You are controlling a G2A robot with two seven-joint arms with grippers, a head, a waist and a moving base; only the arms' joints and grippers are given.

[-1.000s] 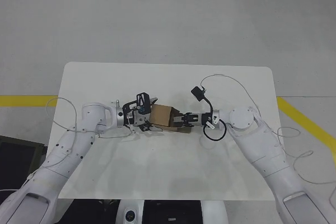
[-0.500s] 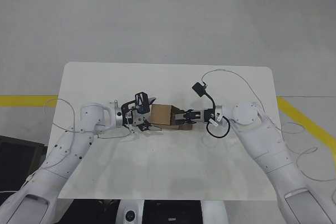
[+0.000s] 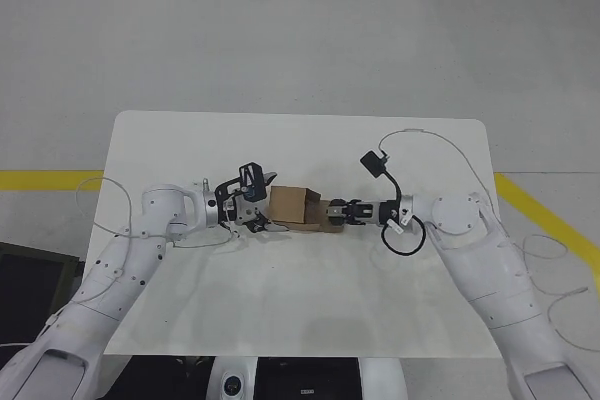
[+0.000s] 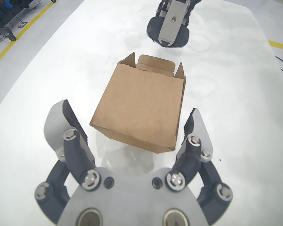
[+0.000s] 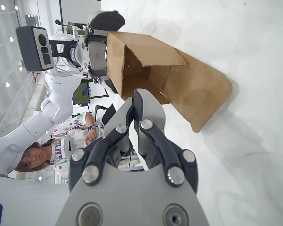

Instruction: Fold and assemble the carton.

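A brown carton lies on its side in the middle of the white table. Its open end, with side flaps standing out, faces my right gripper. One long flap lies flat on the table. My left gripper is open, its fingers either side of the carton's closed end with small gaps. In the right wrist view my right gripper is shut with nothing in it, its tips just at the edge of the carton's open mouth.
Thin white cables trail from both arms over the table, one looping at the back right. A person sits beyond the table's left-arm side, touching nothing on it.
My right arm has drawn back to the right, pulling its shut gripper out from the carton's mouth. The carton and my left gripper have hardly moved.
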